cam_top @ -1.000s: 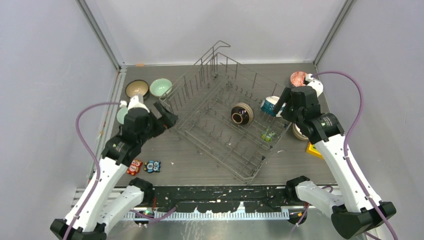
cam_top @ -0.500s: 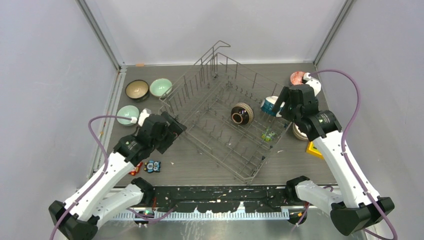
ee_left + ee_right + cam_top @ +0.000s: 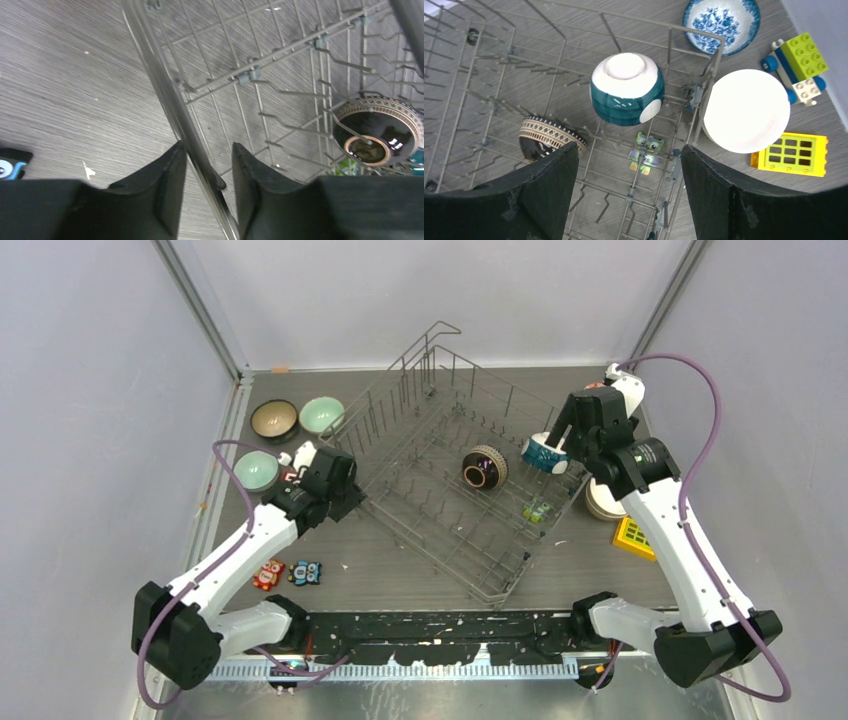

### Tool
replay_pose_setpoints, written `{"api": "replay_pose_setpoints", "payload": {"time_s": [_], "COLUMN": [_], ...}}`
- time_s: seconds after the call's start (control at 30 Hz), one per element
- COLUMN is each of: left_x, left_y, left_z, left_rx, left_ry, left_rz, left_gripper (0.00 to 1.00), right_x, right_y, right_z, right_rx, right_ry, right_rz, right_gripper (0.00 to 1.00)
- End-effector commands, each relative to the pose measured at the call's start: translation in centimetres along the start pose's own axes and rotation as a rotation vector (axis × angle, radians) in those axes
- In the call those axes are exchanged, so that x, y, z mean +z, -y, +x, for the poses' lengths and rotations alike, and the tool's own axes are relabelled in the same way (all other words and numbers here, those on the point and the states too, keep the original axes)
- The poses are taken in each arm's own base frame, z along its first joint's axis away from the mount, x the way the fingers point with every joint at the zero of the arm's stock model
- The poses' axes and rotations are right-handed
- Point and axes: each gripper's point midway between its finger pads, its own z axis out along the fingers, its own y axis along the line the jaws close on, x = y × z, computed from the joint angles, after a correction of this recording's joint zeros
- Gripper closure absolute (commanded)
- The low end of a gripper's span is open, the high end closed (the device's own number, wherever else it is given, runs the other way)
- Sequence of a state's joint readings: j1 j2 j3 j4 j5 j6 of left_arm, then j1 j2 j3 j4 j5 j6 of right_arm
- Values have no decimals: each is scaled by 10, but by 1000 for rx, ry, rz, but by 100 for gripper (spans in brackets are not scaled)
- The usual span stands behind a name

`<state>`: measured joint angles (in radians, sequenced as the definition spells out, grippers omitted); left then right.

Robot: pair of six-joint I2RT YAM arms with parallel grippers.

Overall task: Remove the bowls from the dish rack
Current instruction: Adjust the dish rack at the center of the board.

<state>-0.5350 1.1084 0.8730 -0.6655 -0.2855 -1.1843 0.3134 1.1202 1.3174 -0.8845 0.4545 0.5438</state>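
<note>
Two bowls sit in the dish rack (image 3: 165, 90): a teal-and-white bowl (image 3: 626, 89) upturned at its right corner and a dark brown bowl (image 3: 484, 467) mid-rack. The right hand (image 3: 628, 150) hovers wide apart above the teal one; next it should likely move away toward the back, still open. The left hand (image 3: 207, 147) straddles the rack's left rim wire, and it is unclear whether it actually pinches the wire.

Rack wires (image 3: 671, 28) around teal bowl (image 3: 626, 90)
</note>
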Motion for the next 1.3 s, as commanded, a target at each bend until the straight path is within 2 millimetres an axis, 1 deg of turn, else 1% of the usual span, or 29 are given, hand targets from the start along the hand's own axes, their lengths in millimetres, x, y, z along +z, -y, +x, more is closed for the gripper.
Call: {"api": "replay_pose_setpoints", "payload": {"time_s": [0.0,0.13,0.27,0.33,0.4,0.5,0.63,0.77,0.93,1.1,1.27], "left_x": [2,5,8,10,12,14,14,10,8,8,8], "left_y": [3,-5,-6,-4,-3,0,-2,-5,-12,-19,-22], "left_z": [-23,-34,-40,-42,-44,-49,-52,-57,-67,-78,-83], "left_rx": [59,96,135,162,189,231,250,251,241,226,220], "left_ry": [36,24,8,-3,-10,-27,-35,-22,-11,-4,0], "left_rz": [6,-14,-11,-6,-7,-9,-19,-19,-31,-42,-42], "left_gripper": [67,74,80,83,84,85,85,86,86,87,87], "right_x": [4,17,33,45,58,75,102,121,132,140,140], "right_y": [6,7,12,13,7,1,2,6,15,17,9], "right_z": [-22,-28,-39,-43,-43,-41,-30,-22,-15,-3,10], "right_rx": [-47,-95,-98,-76,-52,-66,-98,-135,-164,-173,-161], "right_ry": [64,70,94,95,81,61,18,6,-9,-41,-85], "right_rz": [79,128,172,170,131,100,111,132,178,186,128], "right_gripper": [20,18,16,15,14,14,13,13,14,14,16]}}
